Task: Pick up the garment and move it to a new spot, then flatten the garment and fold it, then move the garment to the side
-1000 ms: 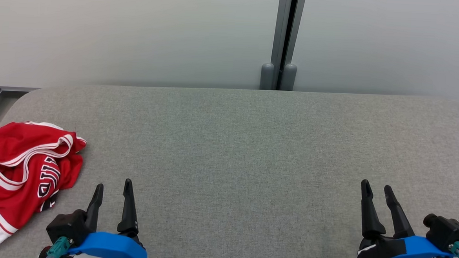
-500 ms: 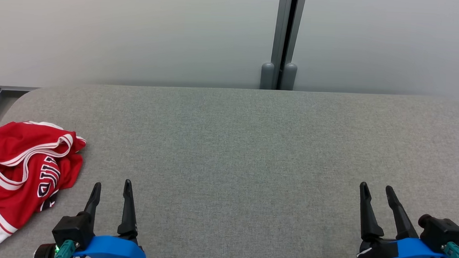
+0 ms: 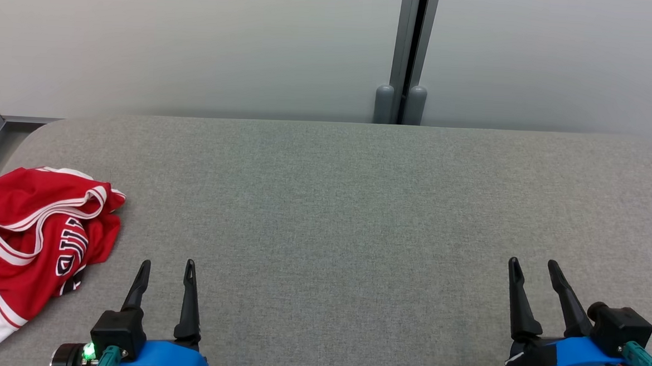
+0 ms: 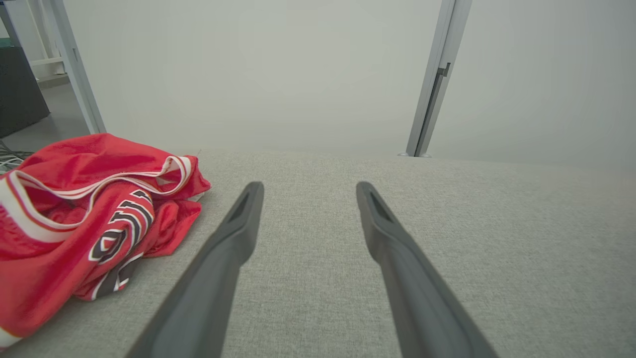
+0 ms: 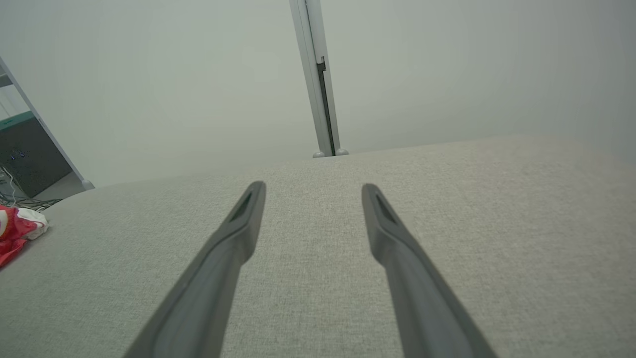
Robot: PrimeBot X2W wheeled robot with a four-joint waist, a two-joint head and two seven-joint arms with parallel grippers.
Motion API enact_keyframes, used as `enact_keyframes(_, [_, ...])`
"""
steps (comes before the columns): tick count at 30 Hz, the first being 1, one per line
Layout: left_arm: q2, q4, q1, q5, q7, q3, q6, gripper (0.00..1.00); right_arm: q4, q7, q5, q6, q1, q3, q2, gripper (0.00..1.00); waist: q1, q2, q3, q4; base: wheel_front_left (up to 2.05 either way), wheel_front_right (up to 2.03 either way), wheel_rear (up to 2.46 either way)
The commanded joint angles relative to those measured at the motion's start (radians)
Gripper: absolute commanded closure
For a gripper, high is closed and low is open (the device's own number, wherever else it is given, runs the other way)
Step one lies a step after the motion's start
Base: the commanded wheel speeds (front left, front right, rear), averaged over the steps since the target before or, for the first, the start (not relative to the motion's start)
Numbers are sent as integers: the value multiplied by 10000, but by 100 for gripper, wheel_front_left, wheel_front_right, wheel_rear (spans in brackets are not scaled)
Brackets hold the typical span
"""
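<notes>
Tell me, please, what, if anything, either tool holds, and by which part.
Nothing: left tool and right tool are open and empty; the red jersey lies untouched.

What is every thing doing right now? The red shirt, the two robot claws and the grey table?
red shirt: crumpled in a heap at the table's left end, not held, not folded.
left gripper: open, empty, beside the shirt but not touching it.
right gripper: open, empty, over the table's right part, far from the shirt.
grey table: cloth-covered, bearing the shirt at its left end.
</notes>
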Motion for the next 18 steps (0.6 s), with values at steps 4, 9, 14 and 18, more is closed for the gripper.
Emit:
enact_keyframes(4, [67, 2, -90, 323, -153, -65, 96, 0, 2, -141, -394, 19, -90, -53, -73, 0, 0, 0, 44, 36, 0, 0, 0])
enact_keyframes(9, [105, 12, -112, 567, -238, -142, 162, 0, 59, -221, -651, 14, -115, -64, -75, 0, 0, 0, 52, 65, 0, 0, 0])
enact_keyframes(14, [125, 31, -132, 442, -212, -156, 163, 0, 78, -225, -581, 14, -91, -103, -74, 0, 0, 0, 34, 108, 0, 0, 0])
enact_keyframes(18, [133, 40, -168, 355, -208, -143, 148, 0, 79, -231, -532, 14, -46, -141, -74, 0, 0, 0, 25, 230, 0, 0, 0])
